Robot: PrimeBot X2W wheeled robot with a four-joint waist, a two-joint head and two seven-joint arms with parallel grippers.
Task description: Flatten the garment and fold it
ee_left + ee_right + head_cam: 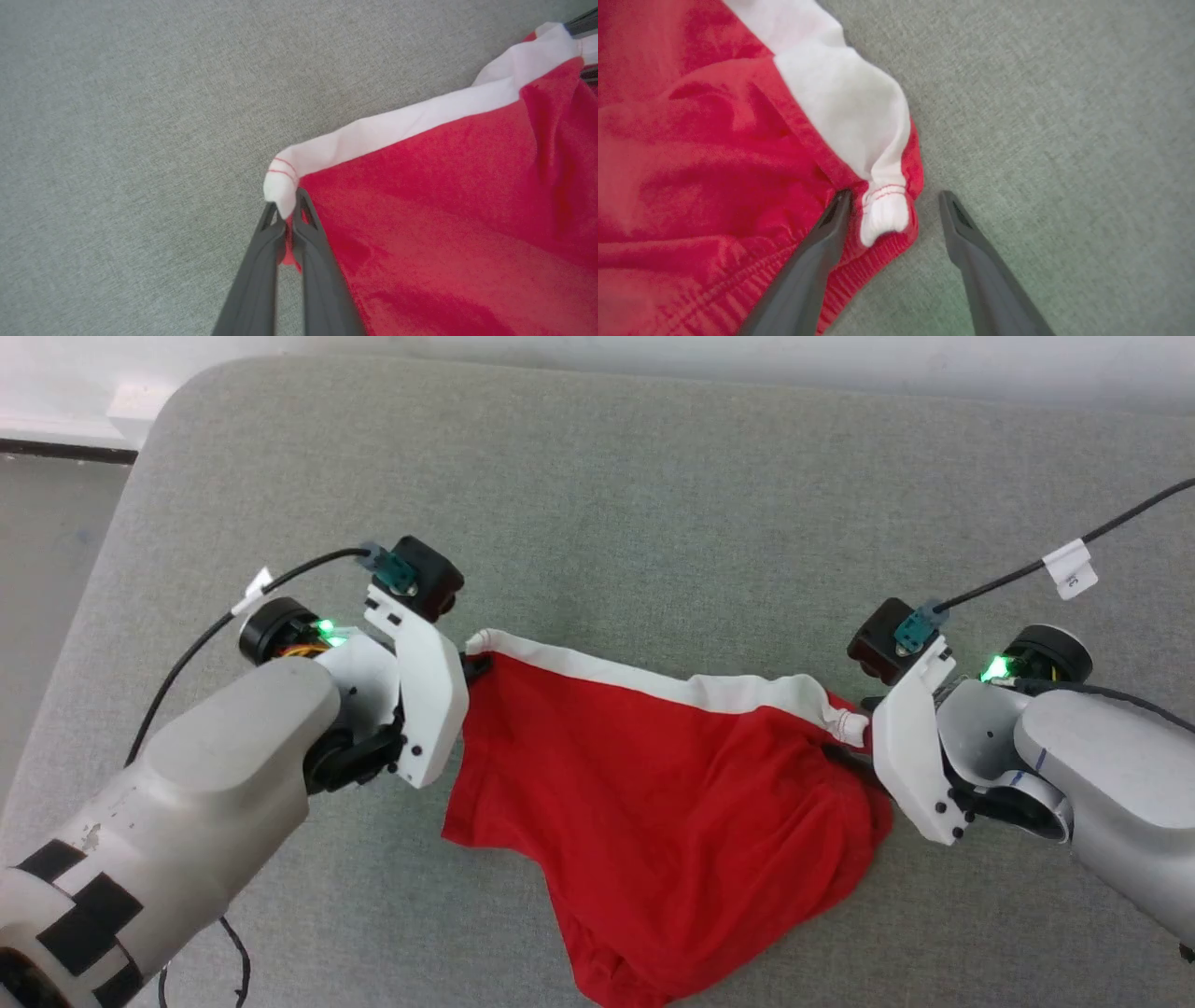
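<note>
The garment (pixel 653 775), red shorts with a white waistband, lies rumpled on the grey cushion, its waistband stretched between my two arms. My left gripper (pixel 289 219) is shut on the waistband's left corner (pixel 280 186); that corner also shows beside the left gripper (pixel 476 667) in the head view. My right gripper (pixel 894 205) stands open around the bunched right waistband corner (pixel 885 214), one finger against the red cloth and the other over bare cushion. The right gripper (pixel 864 742) is mostly hidden behind its white mount in the head view.
The grey cushion (pixel 653 504) stretches wide beyond the shorts. Its rounded left edge (pixel 131 495) drops to the floor. Black cables (pixel 1120 523) trail from both wrists.
</note>
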